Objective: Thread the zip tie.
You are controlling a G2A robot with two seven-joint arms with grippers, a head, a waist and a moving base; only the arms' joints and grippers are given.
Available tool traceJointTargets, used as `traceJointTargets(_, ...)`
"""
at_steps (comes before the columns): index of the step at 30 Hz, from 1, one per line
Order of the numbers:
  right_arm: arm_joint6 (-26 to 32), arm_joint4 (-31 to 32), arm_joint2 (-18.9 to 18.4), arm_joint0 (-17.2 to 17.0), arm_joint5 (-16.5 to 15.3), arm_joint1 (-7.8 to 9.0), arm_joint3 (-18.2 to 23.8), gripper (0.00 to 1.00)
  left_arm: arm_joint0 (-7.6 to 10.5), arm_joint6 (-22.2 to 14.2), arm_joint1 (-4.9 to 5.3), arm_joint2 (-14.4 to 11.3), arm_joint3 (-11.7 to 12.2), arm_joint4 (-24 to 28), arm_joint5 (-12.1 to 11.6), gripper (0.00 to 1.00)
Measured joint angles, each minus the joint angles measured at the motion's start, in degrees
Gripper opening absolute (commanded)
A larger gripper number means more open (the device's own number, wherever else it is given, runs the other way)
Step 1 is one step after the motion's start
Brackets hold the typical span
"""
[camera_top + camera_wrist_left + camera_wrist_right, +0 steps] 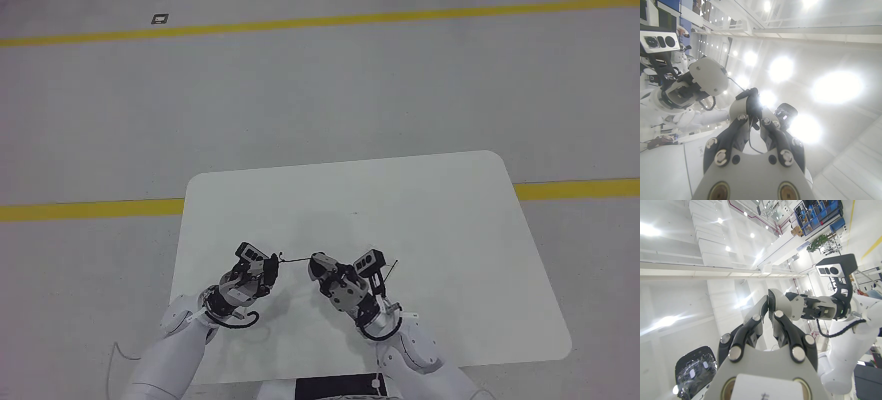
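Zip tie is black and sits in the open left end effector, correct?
No, not open: the black zip tie sits in the left end effector, which is shut on it. The left wrist view shows this.

I read the table [450, 220] as smooth matt white. The zip tie [293, 260] looks like thin black plastic. The right gripper [768, 303] carries ribbed black pads [772, 310], smooth white shells and bright metal pins.

The 2 arms are angling inward from the near side, their grippers facing each other, close but apart. The left gripper [268, 270] is pinching a black zip tie [753, 113]; the right gripper [318, 266] is pressing its fingers [778, 302] together.
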State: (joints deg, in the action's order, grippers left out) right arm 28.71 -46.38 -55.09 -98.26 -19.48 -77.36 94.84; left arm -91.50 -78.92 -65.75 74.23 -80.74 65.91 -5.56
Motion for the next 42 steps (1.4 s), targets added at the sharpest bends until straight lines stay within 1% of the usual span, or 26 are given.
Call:
traceJointTargets(23, 0.16, 0.88, -2.78, -1.84, 0.00, -0.04, 0.35, 0.00, 0.00, 0.00, 0.00, 0.00, 0.00, 0.00, 0.00, 0.00)
traceJointTargets(42, 0.22, 1.11, -3.58, -2.15, 0.00, -0.17, 0.49, 0.00, 0.00, 0.00, 0.00, 0.00, 0.00, 0.00, 0.00, 0.00)
